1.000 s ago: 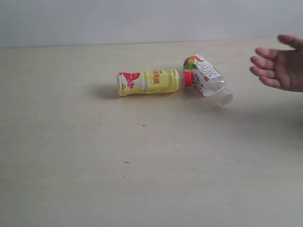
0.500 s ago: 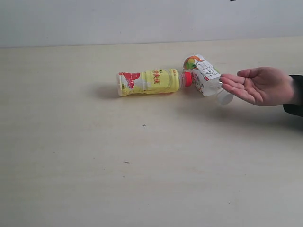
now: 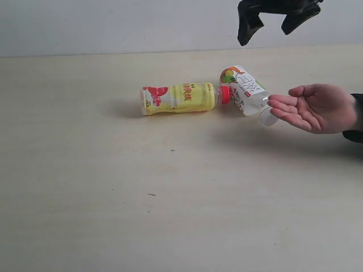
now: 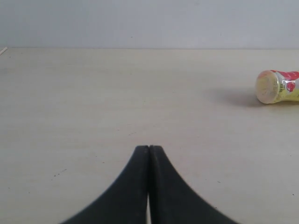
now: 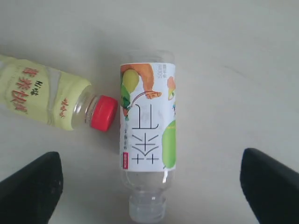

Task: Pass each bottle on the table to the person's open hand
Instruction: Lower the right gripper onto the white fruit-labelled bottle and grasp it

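Note:
Two bottles lie on their sides on the beige table (image 3: pixel 113 198). The yellow bottle (image 3: pixel 178 97) (image 5: pixel 39 95) has a red cap that touches the side of the white-labelled bottle (image 3: pixel 245 90) (image 5: pixel 148 140), whose whitish cap points toward the person's open hand (image 3: pixel 312 107). That palm-up hand hovers just beside this cap. My right gripper (image 3: pixel 278 18) (image 5: pixel 149 186) hangs open above the white-labelled bottle, its fingers wide on either side with nothing held. My left gripper (image 4: pixel 149 149) is shut and empty, well above bare table, the yellow bottle's base (image 4: pixel 278 87) far off. No other bottles show.
A plain pale wall (image 3: pixel 113 25) runs behind the table's far edge. The person's dark sleeve (image 3: pixel 354 122) enters from the right side of the exterior view.
The person's hand turned palm up and moved in beside the white-labelled bottle's cap. My right gripper has come into the top of the exterior view. Both bottles stayed put.

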Available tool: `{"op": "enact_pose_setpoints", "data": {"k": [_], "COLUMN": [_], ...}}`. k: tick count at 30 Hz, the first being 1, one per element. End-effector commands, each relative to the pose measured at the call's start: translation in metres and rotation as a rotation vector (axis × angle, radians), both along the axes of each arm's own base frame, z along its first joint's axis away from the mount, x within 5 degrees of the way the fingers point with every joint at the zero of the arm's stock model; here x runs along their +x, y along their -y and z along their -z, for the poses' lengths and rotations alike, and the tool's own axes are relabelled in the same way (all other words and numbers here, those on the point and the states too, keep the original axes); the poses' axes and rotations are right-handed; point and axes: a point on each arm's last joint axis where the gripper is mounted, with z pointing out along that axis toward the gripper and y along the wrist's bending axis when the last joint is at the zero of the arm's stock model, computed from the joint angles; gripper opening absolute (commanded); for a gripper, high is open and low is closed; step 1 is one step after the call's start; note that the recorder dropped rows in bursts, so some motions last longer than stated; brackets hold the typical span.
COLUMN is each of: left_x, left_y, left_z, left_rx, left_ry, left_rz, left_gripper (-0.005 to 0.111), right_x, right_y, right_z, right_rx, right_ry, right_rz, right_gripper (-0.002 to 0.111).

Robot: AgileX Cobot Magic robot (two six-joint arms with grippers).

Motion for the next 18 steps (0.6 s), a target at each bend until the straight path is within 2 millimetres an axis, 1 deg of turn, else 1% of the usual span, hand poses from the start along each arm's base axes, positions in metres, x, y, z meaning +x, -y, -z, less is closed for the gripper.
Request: {"op": "enact_pose_setpoints", "data": {"k": [1, 4, 8, 15, 18], "left_x": [0.000, 0.000, 0.000, 0.000, 0.000], "left_y": [0.000, 0.000, 0.000, 0.000, 0.000], "left_z": [-0.001, -0.001, -0.001, -0.001, -0.001], "left_rx": [-0.006, -0.006, -0.006, -0.006, -0.006], "left_ry": [0.013, 0.013, 0.013, 0.013, 0.013], "left_rz": [-0.002, -0.002, -0.002, -0.002, -0.002], "left_gripper": [0.000, 0.000, 0.000, 0.000, 0.000], "right_x": [0.019, 0.026, 0.033, 0.036, 0.036], "right_y": [-0.005, -0.006, -0.007, -0.008, -0.008], "right_z": [0.036, 0.058, 0.083, 0.109, 0.112], "right_rx": [-0.035, -0.042, -0.054, -0.062, -0.063], "right_ry": [-0.039, -0.073, -0.109, -0.159, -0.164], "right_rz": [-0.066, -0.071, -0.085, -0.088, -0.088], "right_gripper": [0.097, 0.096, 0.096, 0.095, 0.093]}}
